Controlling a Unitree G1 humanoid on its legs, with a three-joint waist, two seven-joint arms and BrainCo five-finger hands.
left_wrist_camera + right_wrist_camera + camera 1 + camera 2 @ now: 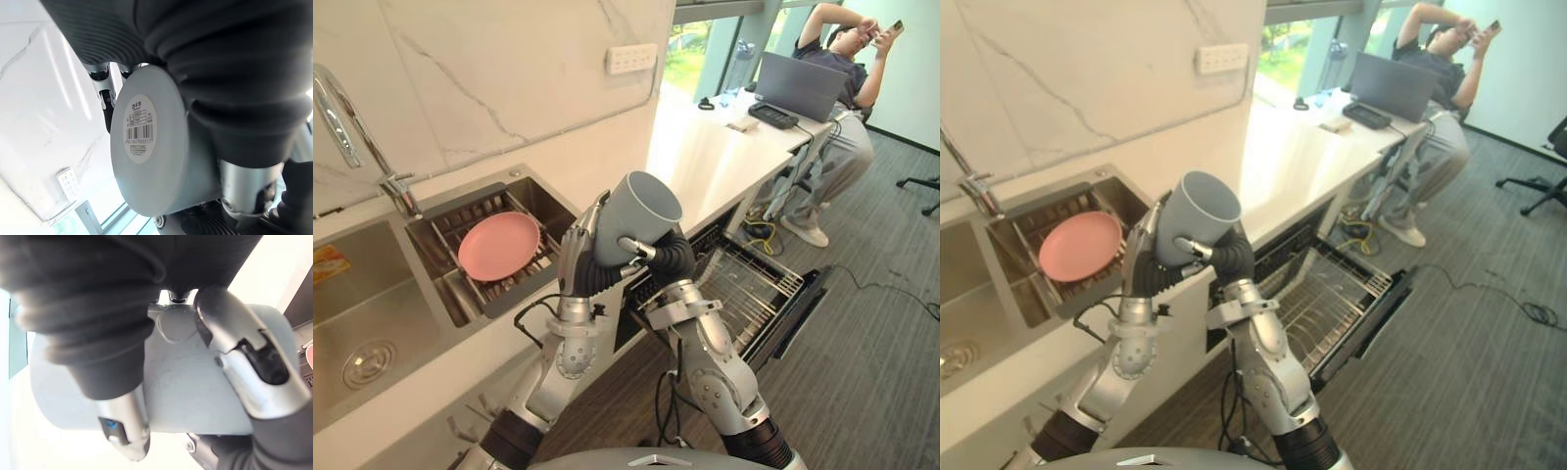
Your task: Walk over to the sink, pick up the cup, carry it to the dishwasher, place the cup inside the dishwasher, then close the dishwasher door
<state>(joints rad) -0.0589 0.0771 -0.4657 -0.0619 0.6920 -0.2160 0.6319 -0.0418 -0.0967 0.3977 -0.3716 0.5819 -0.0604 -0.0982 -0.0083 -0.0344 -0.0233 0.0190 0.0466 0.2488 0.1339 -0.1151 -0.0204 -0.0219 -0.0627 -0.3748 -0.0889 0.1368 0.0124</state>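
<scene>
The left hand [576, 262] curls its fingers up one side of the grey cup [641, 217]; the right hand [668, 257] clamps its fingers round the other, beside the open dishwasher [751, 286].

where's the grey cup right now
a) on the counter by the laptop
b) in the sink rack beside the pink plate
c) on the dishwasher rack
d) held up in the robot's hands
d: the grey cup is off every surface, gripped between the left hand and the right hand above the counter edge, while the pink plate lies in the sink rack without it.
</scene>
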